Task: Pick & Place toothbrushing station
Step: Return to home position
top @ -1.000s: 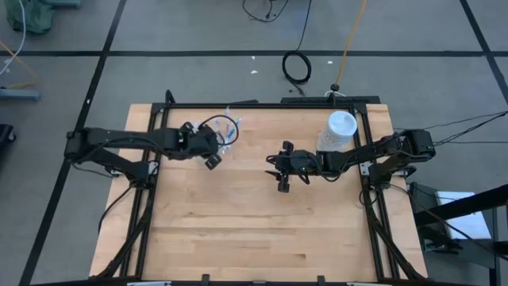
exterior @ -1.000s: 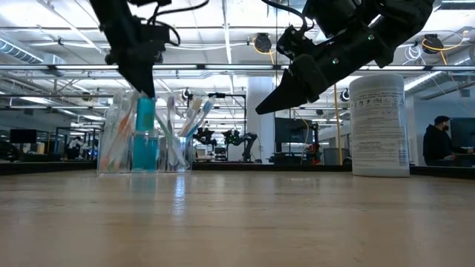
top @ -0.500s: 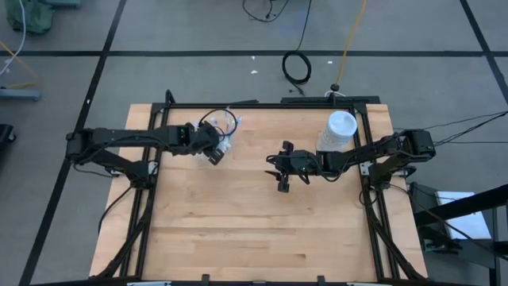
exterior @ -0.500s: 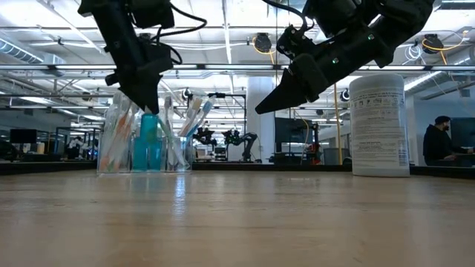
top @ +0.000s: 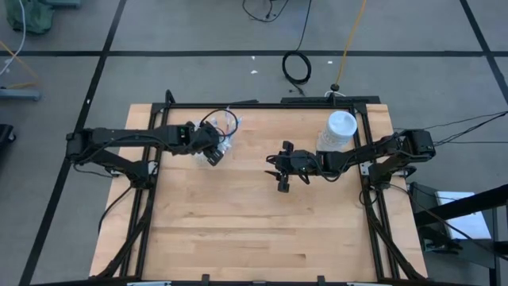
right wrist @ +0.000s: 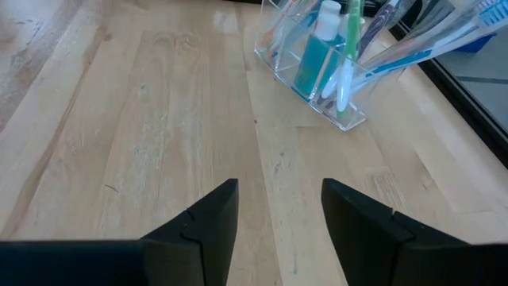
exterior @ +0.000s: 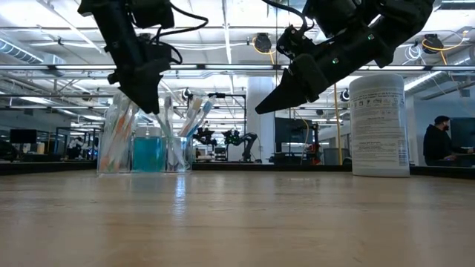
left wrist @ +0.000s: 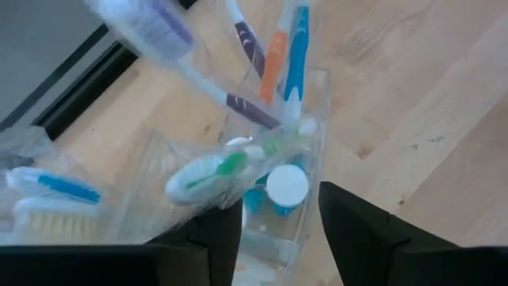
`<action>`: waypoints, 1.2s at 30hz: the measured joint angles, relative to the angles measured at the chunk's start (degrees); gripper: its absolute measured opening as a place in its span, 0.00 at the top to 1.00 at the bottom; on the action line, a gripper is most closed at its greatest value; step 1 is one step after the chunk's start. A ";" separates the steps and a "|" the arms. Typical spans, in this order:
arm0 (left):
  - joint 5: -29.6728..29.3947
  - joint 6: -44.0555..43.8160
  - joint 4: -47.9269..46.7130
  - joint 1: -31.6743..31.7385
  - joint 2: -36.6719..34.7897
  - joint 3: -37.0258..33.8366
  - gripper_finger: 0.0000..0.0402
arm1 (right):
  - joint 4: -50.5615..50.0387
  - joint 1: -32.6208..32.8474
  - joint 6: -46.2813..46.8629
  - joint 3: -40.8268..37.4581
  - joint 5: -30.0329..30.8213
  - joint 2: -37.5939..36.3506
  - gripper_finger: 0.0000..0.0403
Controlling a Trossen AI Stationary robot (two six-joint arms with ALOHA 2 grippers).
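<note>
From above, the cup (top: 228, 133) is seen at the table's (top: 238, 230) 11 o'clock, with the left gripper (top: 213, 152) lowered just at its 7 o'clock and the right gripper (top: 281, 167) held mid-table, at 8 o'clock of a white container (top: 341, 127). At table level, a teal tube (exterior: 148, 152) and brushes (exterior: 194, 113) are stood in the cup, the left gripper hung close above it. In the wrist shots, both sets of fingers are about half open, nothing gripped, and the white-capped tube is looked down on past the left ones.
</note>
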 joint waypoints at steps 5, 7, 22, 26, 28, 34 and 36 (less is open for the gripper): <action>2.31 0.37 -3.31 -0.02 -2.26 3.89 0.64 | 0.02 0.11 -0.12 0.01 -0.15 -0.23 0.57; 5.17 0.44 -5.48 -0.07 -3.32 6.31 0.68 | -1.27 0.58 -0.80 -0.05 -0.08 -1.73 0.58; -1.23 9.12 -8.93 -9.76 -30.80 6.81 0.96 | -14.01 9.69 0.37 -3.22 -0.02 -25.46 0.98; -1.53 12.42 -0.07 -13.73 -39.16 -0.97 0.95 | -10.50 10.80 0.08 -8.89 -0.02 -32.33 0.98; -1.53 15.62 4.33 -15.26 -42.75 -5.17 0.96 | -9.03 10.93 0.46 -12.26 -0.04 -36.81 0.99; -0.06 24.80 17.18 -18.13 -50.50 -16.21 0.98 | -8.06 10.92 3.41 -21.57 -0.19 -51.14 1.00; 1.96 27.86 21.34 -18.61 -52.14 -19.32 0.96 | -7.67 10.91 4.33 -24.34 -0.20 -56.00 1.00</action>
